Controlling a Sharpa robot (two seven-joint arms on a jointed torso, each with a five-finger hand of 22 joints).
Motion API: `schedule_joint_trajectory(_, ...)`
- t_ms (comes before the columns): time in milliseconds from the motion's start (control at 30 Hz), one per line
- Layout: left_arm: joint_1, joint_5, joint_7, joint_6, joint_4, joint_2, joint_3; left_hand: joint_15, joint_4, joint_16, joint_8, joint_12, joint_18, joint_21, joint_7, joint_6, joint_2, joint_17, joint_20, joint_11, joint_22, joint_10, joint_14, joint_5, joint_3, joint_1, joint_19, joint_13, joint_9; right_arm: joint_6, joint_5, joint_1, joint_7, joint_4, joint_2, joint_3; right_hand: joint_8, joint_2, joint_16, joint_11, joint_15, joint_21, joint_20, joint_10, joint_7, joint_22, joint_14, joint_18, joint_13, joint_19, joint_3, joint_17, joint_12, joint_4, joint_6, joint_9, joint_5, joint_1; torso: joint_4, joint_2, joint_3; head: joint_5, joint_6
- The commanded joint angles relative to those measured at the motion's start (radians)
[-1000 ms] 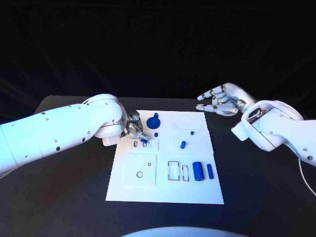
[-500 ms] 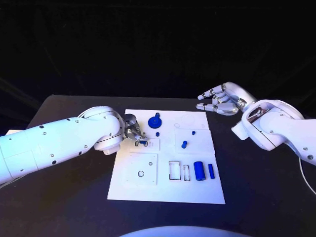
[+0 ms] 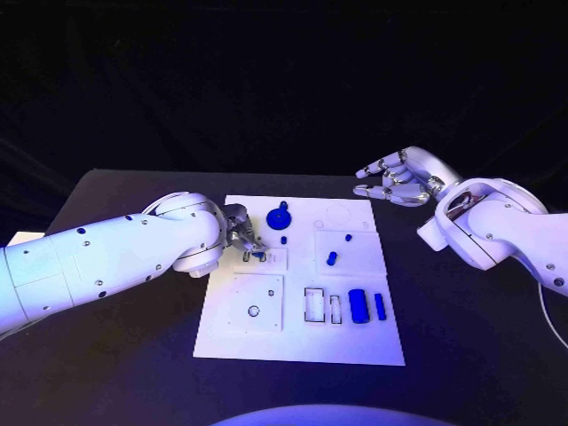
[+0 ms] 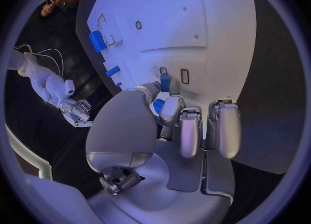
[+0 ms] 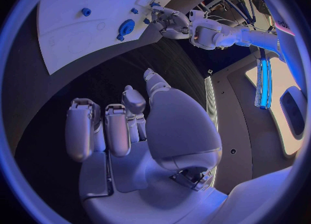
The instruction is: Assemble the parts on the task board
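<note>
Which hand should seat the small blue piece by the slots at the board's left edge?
Left. The left hand already pinches the small blue piece over the white task board. The right hand hovers beyond the board's far right corner, holding nothing.

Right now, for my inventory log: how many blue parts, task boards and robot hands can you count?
Blue parts: 9, one blue part pinched by the left hand
White task board: 1
Hands: 2, counting the right hand
Total: 12
</note>
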Motion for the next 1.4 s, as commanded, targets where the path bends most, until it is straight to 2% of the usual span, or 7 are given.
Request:
schedule_joint_trajectory(33, -0.002, -0.015, 0.007, 0.013, 0.002, 0.004, -0.001, 0.003, -0.17, 0.003, 0.003, 0.006, -0.005, -0.003, -0.004, 0.001, 0.005, 0.263, 0.003, -0.002, 0.103, 0.006, 0.105, -0.001, 0.172, -0.005, 0.046, 0.001, 0.001, 0.013, -0.006, -0.001, 0.004, 0.0, 0.001, 0.0, 0.003, 0.0, -0.007, -0.006, 0.0, -0.004, -0.003, -0.003, 0.002, -0.001, 0.064, -0.01, -0.001, -0.003, -0.005, 0.069, 0.004, 0.002, 0.006, -0.001, 0.005, 0.005, 0.0004, 0.0, 0.0002, 0.0, -0.001)
schedule_joint_trajectory(300, -0.003, -0.01, 0.006, 0.02, 0.0, 0.01, -0.001, 0.003, -0.17, 0.003, 0.004, 0.008, -0.005, -0.002, -0.004, 0.002, 0.004, 0.263, 0.003, -0.002, 0.105, 0.007, 0.105, -0.001, 0.175, -0.008, 0.047, 0.003, 0.002, 0.016, -0.005, -0.001, 0.005, 0.0, 0.002, 0.0, 0.003, 0.0, -0.007, -0.006, 0.0, -0.004, -0.003, -0.003, 0.002, -0.001, 0.064, -0.01, -0.001, -0.003, -0.005, 0.069, 0.004, 0.002, 0.006, -0.001, 0.005, 0.005, 0.0002, 0.0, 0.0, -0.001, 0.0)
schedule_joint_trajectory(800, -0.003, -0.009, -0.001, 0.099, -0.005, 0.013, -0.003, 0.003, -0.17, 0.003, 0.004, 0.006, -0.004, -0.004, -0.004, 0.002, 0.004, 0.263, 0.003, -0.002, 0.101, 0.006, 0.105, -0.001, 0.176, -0.01, 0.045, 0.001, 0.003, 0.02, -0.005, -0.001, 0.002, 0.0, 0.002, 0.0, 0.003, 0.001, -0.007, -0.006, 0.0, -0.004, -0.003, -0.003, 0.001, -0.001, 0.064, -0.01, -0.001, -0.003, -0.007, 0.069, 0.003, 0.003, 0.007, -0.001, 0.005, 0.004, 0.0014, 0.0, -0.0004, -0.004, -0.002)
schedule_joint_trajectory(967, -0.003, -0.009, -0.002, 0.108, -0.002, 0.013, -0.003, 0.003, -0.17, 0.003, 0.005, 0.008, -0.005, -0.002, -0.005, 0.003, 0.002, 0.263, 0.003, -0.002, 0.105, 0.008, 0.105, -0.002, 0.178, -0.014, 0.047, 0.003, 0.004, 0.02, -0.005, -0.001, 0.002, 0.0, 0.002, 0.0, 0.003, 0.001, -0.007, -0.006, 0.0, -0.004, -0.003, -0.003, 0.001, -0.001, 0.064, -0.01, -0.001, -0.003, -0.007, 0.069, 0.003, 0.003, 0.007, -0.001, 0.005, 0.004, 0.0004, 0.0, -0.0006, -0.003, -0.004)
schedule_joint_trajectory(1167, -0.003, -0.003, -0.001, 0.106, -0.002, 0.017, -0.003, -0.001, -0.167, 0.003, 0.01, 0.015, -0.006, 0.0, -0.012, 0.014, -0.01, 0.263, 0.001, -0.008, 0.11, 0.015, 0.105, 0.0, 0.184, -0.042, 0.049, 0.011, 0.011, 0.019, -0.002, -0.002, 0.004, -0.001, 0.005, 0.0, 0.003, 0.001, -0.007, -0.006, 0.0, -0.004, -0.003, -0.003, 0.001, -0.001, 0.064, -0.01, -0.001, -0.003, -0.007, 0.069, 0.003, 0.003, 0.007, -0.001, 0.005, 0.004, 0.0009, 0.0, -0.0001, -0.002, -0.004)
schedule_joint_trajectory(1400, -0.003, -0.001, -0.004, 0.109, -0.013, 0.026, -0.002, -0.007, -0.15, 0.003, 0.017, 0.021, -0.006, 0.0, -0.022, 0.029, -0.01, 0.263, -0.004, -0.015, 0.111, 0.02, 0.105, -0.002, 0.172, -0.087, 0.049, 0.017, 0.022, 0.02, -0.002, -0.002, 0.004, -0.001, 0.005, 0.0, 0.003, 0.002, -0.008, -0.006, 0.0, -0.005, -0.003, -0.004, 0.001, -0.003, 0.064, -0.01, -0.002, -0.004, -0.007, 0.067, 0.002, 0.004, 0.007, -0.001, 0.006, 0.004, 0.001, 0.001, 0.0009, -0.002, -0.006)
